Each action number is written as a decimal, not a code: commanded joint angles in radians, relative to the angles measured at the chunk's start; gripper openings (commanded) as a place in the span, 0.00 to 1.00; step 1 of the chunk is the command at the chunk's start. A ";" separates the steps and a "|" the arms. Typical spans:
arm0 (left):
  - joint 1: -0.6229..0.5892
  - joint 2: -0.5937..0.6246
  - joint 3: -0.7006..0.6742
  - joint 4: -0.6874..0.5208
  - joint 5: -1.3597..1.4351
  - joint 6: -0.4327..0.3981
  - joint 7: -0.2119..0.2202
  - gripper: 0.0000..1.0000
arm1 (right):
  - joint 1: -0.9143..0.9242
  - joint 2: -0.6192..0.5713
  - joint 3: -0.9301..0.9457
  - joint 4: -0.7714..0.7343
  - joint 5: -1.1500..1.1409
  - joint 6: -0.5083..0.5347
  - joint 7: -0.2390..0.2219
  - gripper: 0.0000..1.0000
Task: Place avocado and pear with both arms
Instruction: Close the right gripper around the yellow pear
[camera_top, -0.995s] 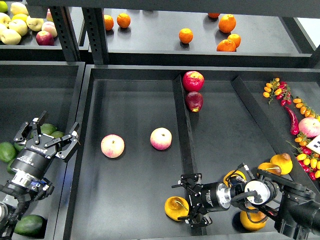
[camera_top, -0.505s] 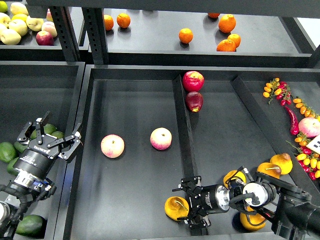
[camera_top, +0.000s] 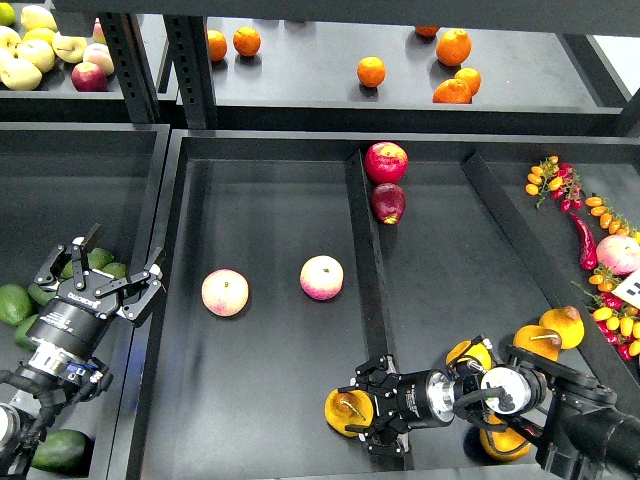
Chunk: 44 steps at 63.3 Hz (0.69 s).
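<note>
A yellow-orange pear (camera_top: 340, 411) lies at the front of the middle tray, just left of the divider (camera_top: 368, 270). My right gripper (camera_top: 364, 411) reaches across the divider from the right; its fingers are spread and straddle the pear's right side. Several dark green avocados lie in the left bin: one (camera_top: 97, 258) just behind my left gripper, one (camera_top: 12, 303) at the far left, one (camera_top: 58, 450) at the front. My left gripper (camera_top: 102, 268) is open and empty, hovering over the avocados.
Two pink-yellow peaches (camera_top: 225, 292) (camera_top: 322, 277) lie in the middle tray. Two red apples (camera_top: 386, 161) sit by the divider's far end. More pears (camera_top: 562, 325) lie around my right arm. Oranges (camera_top: 454, 46) are on the back shelf. Peppers and small tomatoes (camera_top: 590, 240) lie at the right.
My right gripper has moved left over the divider and its fingers now straddle the pear, which has shifted slightly left. My left gripper has edged slightly right over the avocados.
</note>
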 joint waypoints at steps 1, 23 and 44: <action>0.002 0.000 0.000 0.000 0.000 0.000 0.000 0.99 | -0.025 0.000 0.031 0.001 0.001 0.009 0.000 0.35; 0.002 0.000 0.000 -0.002 0.000 0.000 0.000 0.99 | -0.051 -0.003 0.066 0.010 0.004 0.019 0.000 0.19; 0.002 0.000 0.000 -0.002 0.005 0.000 0.000 0.99 | -0.045 -0.003 0.176 0.037 0.005 0.012 0.000 0.19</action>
